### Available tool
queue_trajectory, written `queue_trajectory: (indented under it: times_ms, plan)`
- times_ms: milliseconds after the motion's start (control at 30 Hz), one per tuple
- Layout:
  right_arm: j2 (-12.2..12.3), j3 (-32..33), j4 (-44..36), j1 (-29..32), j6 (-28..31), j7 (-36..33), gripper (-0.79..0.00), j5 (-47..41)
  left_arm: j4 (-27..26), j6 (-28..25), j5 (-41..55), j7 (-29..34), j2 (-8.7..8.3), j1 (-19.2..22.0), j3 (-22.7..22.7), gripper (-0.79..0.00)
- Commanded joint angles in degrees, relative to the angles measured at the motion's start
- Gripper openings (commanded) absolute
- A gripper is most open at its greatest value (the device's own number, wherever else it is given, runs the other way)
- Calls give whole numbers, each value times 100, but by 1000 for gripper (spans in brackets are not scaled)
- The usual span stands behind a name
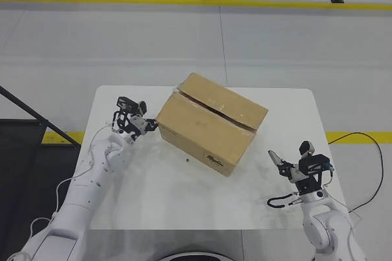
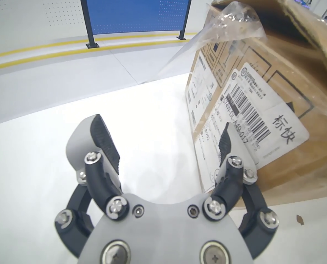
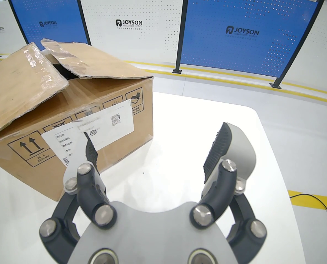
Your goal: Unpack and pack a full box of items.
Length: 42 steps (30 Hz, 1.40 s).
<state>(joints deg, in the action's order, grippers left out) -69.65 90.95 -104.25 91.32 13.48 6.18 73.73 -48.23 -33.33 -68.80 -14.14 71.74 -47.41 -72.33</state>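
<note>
A brown cardboard box [image 1: 212,122] sits askew mid-table, top flaps loosely closed, labels on its sides.

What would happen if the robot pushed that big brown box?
The box would probably slide, not tip: it sits flat and wide on the smooth table. Its loose top flaps look bent, so they would likely flop. Weight can't be judged.
</note>
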Motion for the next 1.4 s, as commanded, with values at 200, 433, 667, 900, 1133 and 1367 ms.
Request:
queue_trajectory:
  times_ms: [200,433,667,900,1133,1367]
  plan:
    - [0,0,0,0,0,0,0,0,-720,-161,-113,75,-118,-549,-175,0]
    - [0,0,0,0,0,0,0,0,-1293,-251,-277,124,-217,-985,-333,0]
    - [0,0,0,0,0,0,0,0,-1698,-332,-335,165,-285,-1283,-447,0]
    - [-29,19,-17,68,-303,196,0,-215,-1945,-437,-312,232,-312,-1419,-437,0]
    - [-58,118,3,232,-523,555,0,-486,-2167,-578,-466,251,-343,-1551,-372,0]
    - [-65,169,33,260,-485,630,0,-555,-2325,-645,-630,243,-373,-1672,-316,0]
